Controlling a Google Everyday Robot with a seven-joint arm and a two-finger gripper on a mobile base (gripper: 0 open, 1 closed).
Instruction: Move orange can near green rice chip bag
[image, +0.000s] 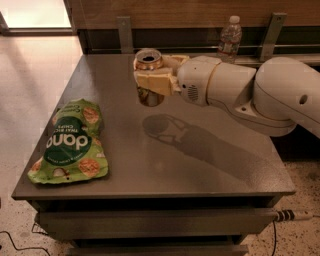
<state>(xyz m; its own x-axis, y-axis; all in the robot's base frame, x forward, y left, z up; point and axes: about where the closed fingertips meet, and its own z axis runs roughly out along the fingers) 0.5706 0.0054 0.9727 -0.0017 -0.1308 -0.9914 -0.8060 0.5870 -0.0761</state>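
Gripping the orange can (149, 60) round its middle, the gripper (146, 80) had its pale cream jaws closed on the can's sides, holding it upright and clear of the surface (215, 170), over the far middle part of it. The can's silver top faced up with a dark opening in it, and the gold-orange metal showed below the jaws; any marks on its label were too blurred to read. A soft dark shadow (165, 127) of can and gripper lay on the surface nearer the camera. Behind the gripper the arm (270, 92) ran off to the right as smooth, rounded white shells with a small grille of dots on the wrist. The green rice chip bag (71, 142) lay flat near the front left corner, well apart from the can, its bright green film crinkled and glossy. On it sat a dark green circle with large white letters, upside down from this view, that seemed to spell "dang"; a smaller white line beside it could not be read, and round tan chips were printed around the circle. The surface was a matte grey-brown slab with squared edges. A clear plastic bottle (229, 37) with a white cap stood on the surface near its far right corner
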